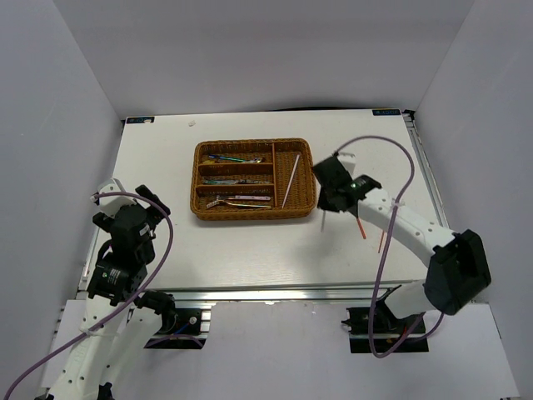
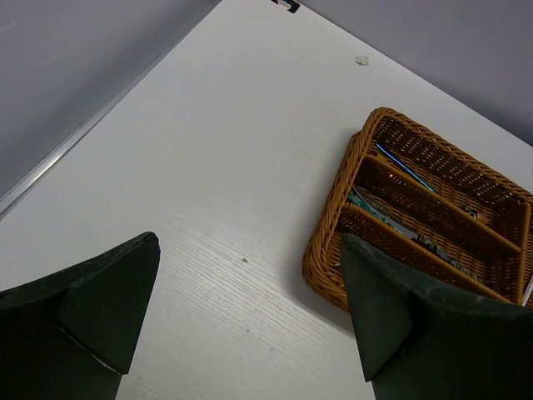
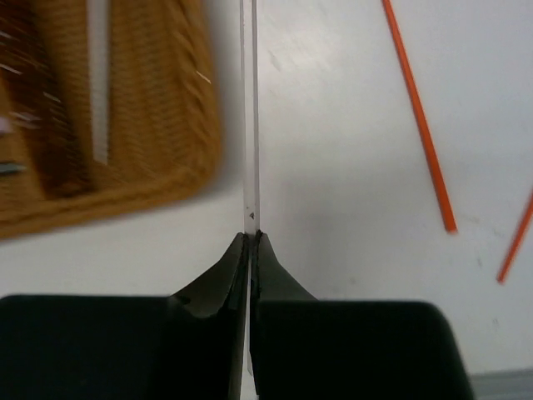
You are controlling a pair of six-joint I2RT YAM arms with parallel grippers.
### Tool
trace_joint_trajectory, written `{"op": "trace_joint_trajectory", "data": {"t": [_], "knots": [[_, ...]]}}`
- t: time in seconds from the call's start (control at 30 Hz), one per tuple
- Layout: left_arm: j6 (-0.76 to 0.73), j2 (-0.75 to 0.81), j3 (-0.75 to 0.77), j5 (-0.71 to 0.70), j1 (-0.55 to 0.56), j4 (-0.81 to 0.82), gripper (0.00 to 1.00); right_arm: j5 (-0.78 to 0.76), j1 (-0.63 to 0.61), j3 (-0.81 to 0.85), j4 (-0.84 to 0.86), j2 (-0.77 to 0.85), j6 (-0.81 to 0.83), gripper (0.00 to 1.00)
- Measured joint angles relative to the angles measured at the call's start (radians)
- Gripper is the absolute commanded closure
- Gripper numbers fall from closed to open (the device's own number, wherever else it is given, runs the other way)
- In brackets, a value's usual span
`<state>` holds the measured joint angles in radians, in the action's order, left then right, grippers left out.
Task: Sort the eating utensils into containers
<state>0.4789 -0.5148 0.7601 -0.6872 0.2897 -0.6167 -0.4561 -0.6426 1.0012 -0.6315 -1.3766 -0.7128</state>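
Note:
The brown wicker tray (image 1: 198, 179) sits mid-table. Its three long slots hold iridescent cutlery (image 1: 236, 198), and the vertical slot holds one white chopstick (image 1: 290, 179). My right gripper (image 1: 326, 198) hangs just off the tray's right edge. It is shut (image 3: 250, 236) on a second white chopstick (image 3: 249, 125), which points away past the tray's corner (image 3: 166, 108). Two orange chopsticks (image 1: 360, 225) (image 1: 381, 240) lie on the table right of it; both show in the right wrist view (image 3: 420, 125) (image 3: 516, 242). My left gripper (image 1: 137, 208) is open and empty (image 2: 250, 242), left of the tray (image 2: 329, 242).
White walls close in the table on the left, back and right. The table's metal front rail (image 1: 250, 293) runs just ahead of the arm bases. A small mark (image 2: 361, 60) lies on the table beyond the tray.

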Motion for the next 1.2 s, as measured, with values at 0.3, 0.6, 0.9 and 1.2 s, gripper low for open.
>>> {"op": "trace_joint_trajectory", "data": {"t": [0.3, 0.6, 0.9, 1.2], "knots": [[0.0, 0.0, 0.0, -0.005, 0.0, -0.001, 0.02, 0.052, 0.001, 0.571, -0.005, -0.387, 0.122, 1.0], [0.0, -0.002, 0.0, -0.005, 0.0, -0.001, 0.02, 0.077, 0.001, 0.763, -0.062, -0.655, 0.138, 1.0], [0.0, -0.002, 0.0, -0.004, 0.0, 0.0, 0.02, 0.08, 0.001, 0.764, -0.054, -0.687, 0.161, 0.95], [0.0, -0.002, 0.0, -0.004, 0.0, 0.0, 0.02, 0.09, 0.005, 0.806, -0.069, -0.713, 0.175, 0.45]]}}
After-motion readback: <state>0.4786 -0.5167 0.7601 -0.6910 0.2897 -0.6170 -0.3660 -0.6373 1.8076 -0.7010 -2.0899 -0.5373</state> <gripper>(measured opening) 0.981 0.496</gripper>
